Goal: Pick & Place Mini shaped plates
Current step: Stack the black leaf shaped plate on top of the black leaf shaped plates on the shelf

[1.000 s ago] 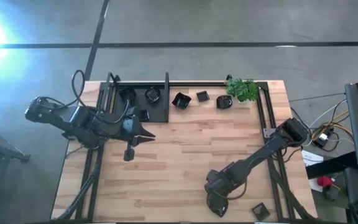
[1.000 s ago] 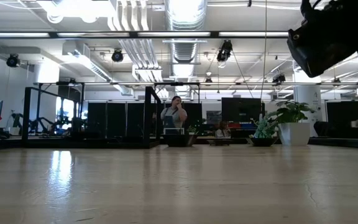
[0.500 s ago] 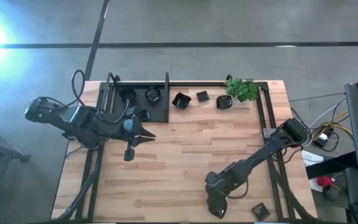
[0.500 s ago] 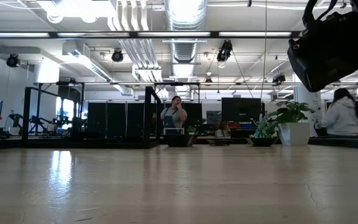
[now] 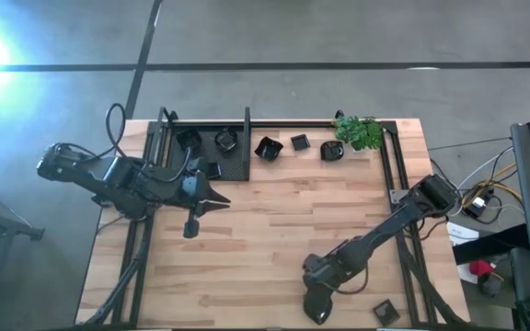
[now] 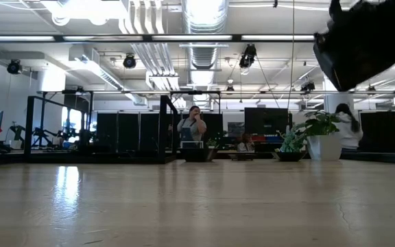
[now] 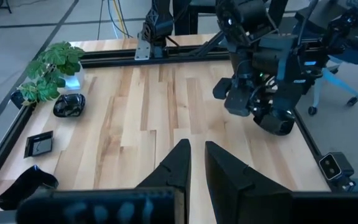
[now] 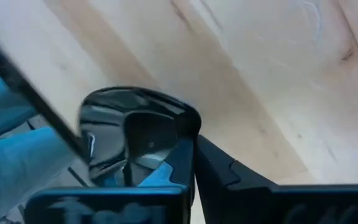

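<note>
Fingers of right gripper (image 8: 191,163) clenched on a rounded mini plate (image 8: 135,127) at table's (image 5: 274,230) near edge. Left gripper (image 7: 194,163), fingers slightly apart & empty, waits nearer black tray (image 5: 233,165).

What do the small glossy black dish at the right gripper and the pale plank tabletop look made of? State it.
Small glossy black dish: probably glazed ceramic or hard plastic; its black surface mirrors blue and white reflections. Pale plank tabletop: wood, butcher-block style, showing grain and joined strips, matte to satin.
</note>
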Motion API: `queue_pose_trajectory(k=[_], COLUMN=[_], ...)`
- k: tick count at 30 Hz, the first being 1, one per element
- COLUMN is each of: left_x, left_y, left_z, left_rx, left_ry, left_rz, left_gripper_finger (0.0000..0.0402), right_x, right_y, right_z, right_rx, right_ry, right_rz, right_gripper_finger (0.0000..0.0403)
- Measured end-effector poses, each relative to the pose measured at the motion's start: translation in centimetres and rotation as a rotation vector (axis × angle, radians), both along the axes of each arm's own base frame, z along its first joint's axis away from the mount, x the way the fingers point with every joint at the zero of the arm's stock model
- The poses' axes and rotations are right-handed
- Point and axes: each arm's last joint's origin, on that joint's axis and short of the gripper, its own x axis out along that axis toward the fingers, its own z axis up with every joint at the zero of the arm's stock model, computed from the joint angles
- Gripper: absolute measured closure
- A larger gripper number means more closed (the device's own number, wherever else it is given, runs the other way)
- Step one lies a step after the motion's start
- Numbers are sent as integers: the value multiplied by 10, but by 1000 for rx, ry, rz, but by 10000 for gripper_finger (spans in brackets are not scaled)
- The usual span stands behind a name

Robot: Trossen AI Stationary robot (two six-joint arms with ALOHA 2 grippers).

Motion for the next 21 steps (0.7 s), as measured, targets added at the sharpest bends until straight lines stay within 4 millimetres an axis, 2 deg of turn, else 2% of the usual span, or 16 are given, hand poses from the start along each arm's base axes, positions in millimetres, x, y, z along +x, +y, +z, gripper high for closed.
queue_pose_trajectory(k=[6,12,17,21], left_x=[0,0,0,0], left_y=[0,0,0,0], left_z=[-1,-1,-1,-1], left_rx=[1,0,0,-4], left_ry=[3,3,3,3], left_rz=[0,0,0,1], left_gripper_finger=[360,360,360,360], right_x=[9,24,42,59], right_y=[-3,-14,-35,-63], right_z=[21,46,58,64], right_rx=[-51,-116,-155,-188], right_ry=[9,-30,-104,-158], right_rz=[5,42,69,74], right_gripper_finger=[395,395,395,395])
